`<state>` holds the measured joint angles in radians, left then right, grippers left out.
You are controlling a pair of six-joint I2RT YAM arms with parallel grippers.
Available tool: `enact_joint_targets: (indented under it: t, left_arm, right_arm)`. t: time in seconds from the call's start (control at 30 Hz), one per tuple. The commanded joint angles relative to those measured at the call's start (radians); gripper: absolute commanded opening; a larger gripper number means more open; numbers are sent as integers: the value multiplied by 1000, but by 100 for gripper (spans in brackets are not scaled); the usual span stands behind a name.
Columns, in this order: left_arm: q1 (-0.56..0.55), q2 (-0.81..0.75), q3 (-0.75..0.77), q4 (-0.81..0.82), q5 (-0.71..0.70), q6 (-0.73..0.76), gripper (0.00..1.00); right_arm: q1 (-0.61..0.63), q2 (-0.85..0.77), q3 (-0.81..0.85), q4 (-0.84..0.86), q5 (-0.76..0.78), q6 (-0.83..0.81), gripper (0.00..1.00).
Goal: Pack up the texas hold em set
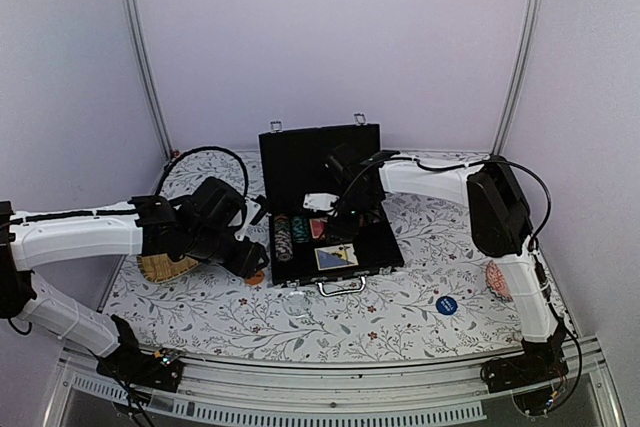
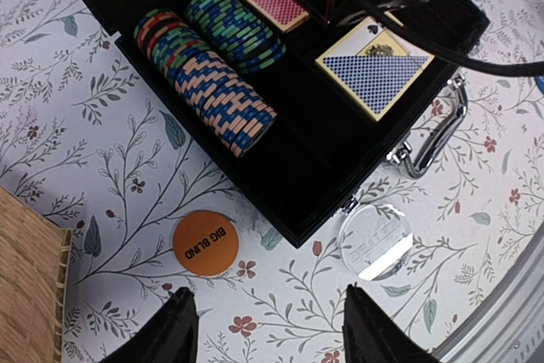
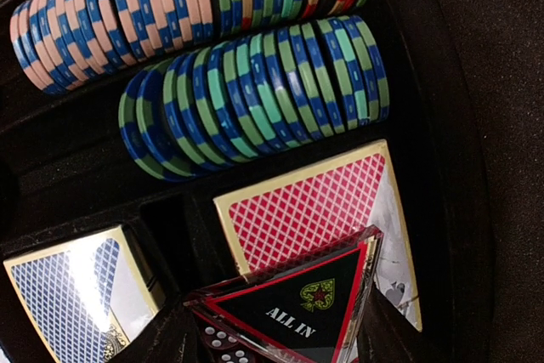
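From above, the case (image 1: 345, 247) lies open in the middle of the worktop (image 1: 400, 322), lid upright at the far side, handle (image 1: 340, 287) toward the arms. The right end effector (image 1: 345, 209) reaches down into the case. The left end effector (image 1: 246, 259) hangs just beside the case's left edge, above an orange disc (image 1: 257, 277) and near the straw tray (image 1: 165, 267). A blue disc (image 1: 447, 305) lies on the worktop right of the case, with a red bowl (image 1: 497, 279) further right.

In the left wrist view, the left end effector (image 2: 272, 337) is released, with only worktop between its fingers (image 2: 174, 337). Ahead of it the orange disc, marked BIG BLIND, lies flat just outside the case's corner, and a clear disc (image 2: 376, 240) lies beside the handle. Inside the case, rows of chips (image 2: 212, 65) stand on edge, beside a red deck (image 2: 270, 2) and a blue deck (image 2: 374, 70).

In the right wrist view, the right end effector (image 3: 280, 342) grasps a triangular plaque (image 3: 297, 303) marked ALL IN, over the near edge of the red deck. The blue deck sits in the next compartment to the left, and the two chip rows fill the slots beyond.
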<state>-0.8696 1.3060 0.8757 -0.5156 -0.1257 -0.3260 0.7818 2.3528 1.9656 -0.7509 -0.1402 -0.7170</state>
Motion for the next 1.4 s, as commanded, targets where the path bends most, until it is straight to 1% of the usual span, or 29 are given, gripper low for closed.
enact_joint_targets:
  t: [0.0, 0.17, 0.33, 0.43, 0.5, 0.6, 0.7, 0.83, 0.97, 1.0, 1.07, 1.17, 1.27, 1.37]
  left_arm:
    - [7, -7, -9, -7, -9, -2, 58]
    - [6, -1, -7, -3, -4, -2, 58]
    - [7, 2, -10, 0, 0, -2, 58]
    - [7, 2, -12, -1, -1, -5, 58]
    - [7, 1, -13, -2, -1, -9, 59]
    - [7, 6, -11, -14, -9, -23, 61]
    - [13, 18, -7, -31, -21, -44, 65]
    - [21, 37, 1, -45, 10, -57, 67]
    - [20, 72, 10, -51, 56, -40, 67]
    - [17, 83, 14, -50, 91, -31, 65]
    - [-8, 121, 33, -52, 140, 2, 63]
    - [-59, 197, 69, -72, 157, 19, 63]
    - [-112, 275, 113, -82, 170, 34, 64]
    - [-148, 351, 163, -99, 167, 41, 66]
  right_arm:
    - [4, 41, 21, 50, 12, 4, 58]
    - [4, 56, 24, 80, 29, 2, 59]
    - [5, 57, 26, 91, 44, 6, 72]
    - [4, 37, 25, 77, 31, 14, 75]
    - [6, 8, 24, 50, 10, 25, 78]
    - [10, -104, 6, 17, -36, 41, 82]
    - [10, -207, -48, 0, -71, 51, 83]
    - [9, -372, -197, -2, -82, 56, 83]
    - [-16, -530, -446, 55, -111, 70, 83]
    - [-31, -561, -501, 67, -122, 76, 83]
    - [-61, -622, -638, 100, -144, 100, 82]
    - [-121, -720, -796, 160, -190, 118, 82]
    - [-182, -809, -908, 232, -236, 136, 82]
    - [-235, -880, -976, 285, -272, 139, 82]
